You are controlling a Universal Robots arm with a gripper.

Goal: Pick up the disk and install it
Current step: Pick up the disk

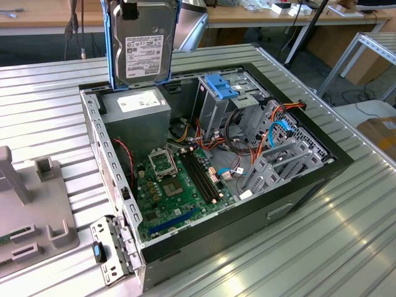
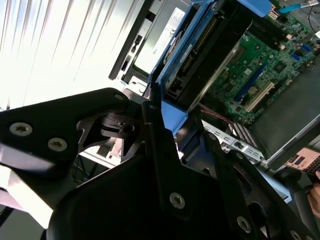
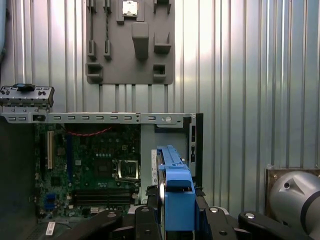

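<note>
The gripper (image 1: 129, 7) sits high at the far side of the scene, toward the exterior view's left, and points straight down. In both wrist views its 2 black fingers (image 3: 150, 193) (image 2: 150, 116) clamp the disk (image 1: 141, 43) from either side, so it hangs upright below them. A grey arm joint (image 3: 295, 200) shows beside the gripper in the first wrist view.

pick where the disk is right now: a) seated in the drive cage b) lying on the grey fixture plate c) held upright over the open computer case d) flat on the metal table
C: the disk stands upright in its blue carrier, clamped by the gripper, above the back corner of the open computer case.
</note>
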